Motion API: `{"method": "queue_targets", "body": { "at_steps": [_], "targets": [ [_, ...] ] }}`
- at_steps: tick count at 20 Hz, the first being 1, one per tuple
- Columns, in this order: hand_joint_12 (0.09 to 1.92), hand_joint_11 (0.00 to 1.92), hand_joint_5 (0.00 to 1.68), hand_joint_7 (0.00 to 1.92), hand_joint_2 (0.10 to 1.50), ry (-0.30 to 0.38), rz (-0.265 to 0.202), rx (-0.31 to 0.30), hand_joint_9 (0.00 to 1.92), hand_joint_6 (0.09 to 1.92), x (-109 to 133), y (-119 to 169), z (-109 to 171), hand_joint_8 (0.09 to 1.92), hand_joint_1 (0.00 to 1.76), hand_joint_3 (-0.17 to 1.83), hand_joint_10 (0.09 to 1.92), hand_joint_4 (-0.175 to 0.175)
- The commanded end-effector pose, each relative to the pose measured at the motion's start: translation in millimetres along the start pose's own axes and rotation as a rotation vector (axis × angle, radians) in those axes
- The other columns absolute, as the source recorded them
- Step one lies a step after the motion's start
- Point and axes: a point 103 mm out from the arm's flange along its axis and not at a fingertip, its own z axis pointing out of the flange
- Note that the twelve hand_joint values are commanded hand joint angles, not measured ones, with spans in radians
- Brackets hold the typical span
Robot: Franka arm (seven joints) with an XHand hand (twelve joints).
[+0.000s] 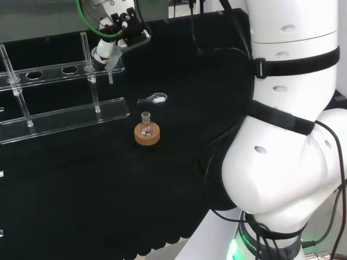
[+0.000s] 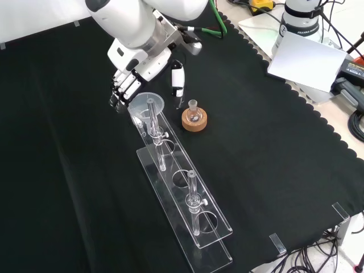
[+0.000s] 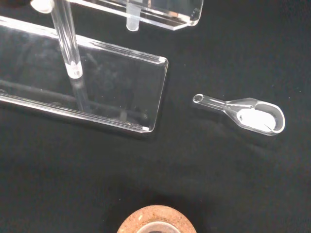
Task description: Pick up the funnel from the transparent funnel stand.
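Sitting in transparent funnel stand [image 2: 187, 210], funnel [image 2: 145, 106] beside hand [image 2: 122, 88]; finger closure unclear.

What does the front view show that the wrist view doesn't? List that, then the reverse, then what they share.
Front view: the hand beside the funnel, whose bowl sits in the end hole of the stand; the flask upright in its cork ring.
Wrist view: a clear scoop holding something white, lying on the cloth apart from the stand; the funnel's stem tip poking below the upper shelf.
Both: the stand and the cork ring.
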Motion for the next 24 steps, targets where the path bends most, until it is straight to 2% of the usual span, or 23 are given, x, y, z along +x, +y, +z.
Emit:
{"method": "queue_targets", "body": {
  "at_steps": [1, 12, 17, 24],
  "targets": [
    [1.54, 0.16, 0.0, 0.01, 0.76, -0.004, -0.006, -0.012, 0.0, 0.09, 1.7, 6.2, 5.8, 0.09, 0.61, 0.03, 0.77, -0.093],
    [1.54, 0.19, 0.0, 0.07, 0.76, -0.009, -0.006, -0.01, 0.05, 0.09, 4.2, 13.2, 11.0, 0.09, 0.62, 0.03, 0.97, -0.097],
    [1.54, 0.19, 0.0, 0.0, 0.77, -0.021, 0.003, -0.01, 0.1, 0.09, 0.2, 14.9, 13.2, 0.38, 0.63, 0.03, 0.95, -0.099],
    [1.55, 0.18, 0.02, 0.0, 0.78, -0.032, 0.006, -0.037, 0.18, 0.09, -1.8, 15.1, 14.2, 0.55, 0.64, 0.03, 0.9, -0.102]
  ]
}}
